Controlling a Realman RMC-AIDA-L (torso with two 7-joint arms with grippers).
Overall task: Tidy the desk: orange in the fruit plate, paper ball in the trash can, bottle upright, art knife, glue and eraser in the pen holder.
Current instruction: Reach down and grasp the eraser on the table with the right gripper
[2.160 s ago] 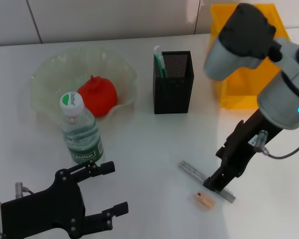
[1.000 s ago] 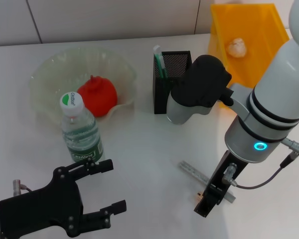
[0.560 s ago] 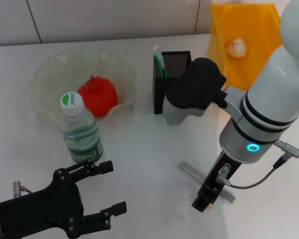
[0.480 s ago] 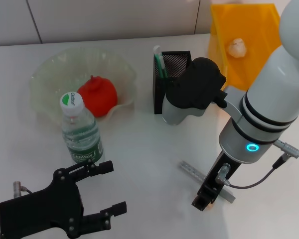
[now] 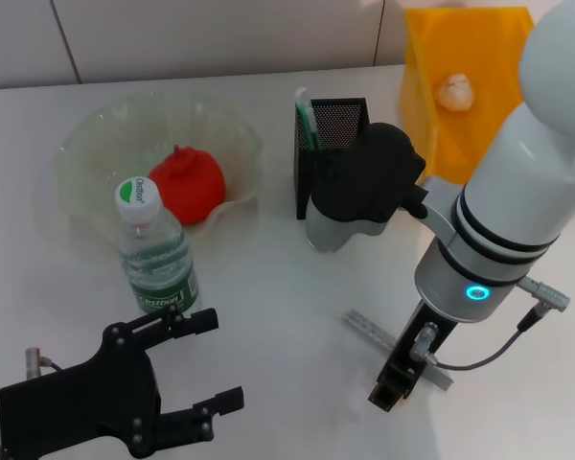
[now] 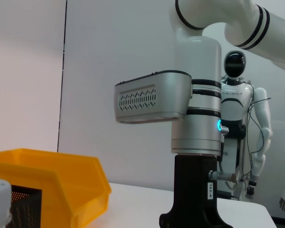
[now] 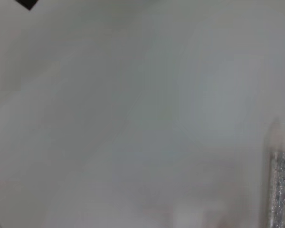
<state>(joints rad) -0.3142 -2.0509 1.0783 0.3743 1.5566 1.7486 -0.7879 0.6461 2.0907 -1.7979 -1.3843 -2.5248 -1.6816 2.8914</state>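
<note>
White desk [image 5: 268,287], seen from above. Landmark: tall square black mesh pen holder [image 5: 333,158], mid-desk, w/ a green-and-white stick, prob. the glue, already standing in it.

Left of the pen holder sits the wide pale green wavy-rimmed glass fruit plate [image 5: 96,144], w/ the round red-orange orange [image 5: 186,184] inside it. In front of the plate, the small clear water bottle [image 5: 155,251] w/ green label and white cap stands upright. Right of the pen holder and further back, the translucent yellow plastic trash can [image 5: 489,105] holds the white crumpled paper ball [image 5: 454,90]. Judging by this layout, those steps look done; the small desk items are what's left.

Right gripper [image 5: 388,391] is low over the desk, in front of and right of the pen holder, pointing down beside the thin grey metal art knife [image 5: 374,331], which lies flat and partly under the arm. Likely it's placed there to pick up the tiny tan eraser, but the eraser is hidden. Can't tell how its jaws are set: the head view shows only a dark tip, and the right wrist view is mostly blank desk w/ a silvery strip at one edge.

Left gripper [image 5: 211,359] rests parked near the desk's front edge, left of and well in front of the pen holder, just in front of the bottle, jaws spread wide, holding nothing.
</note>
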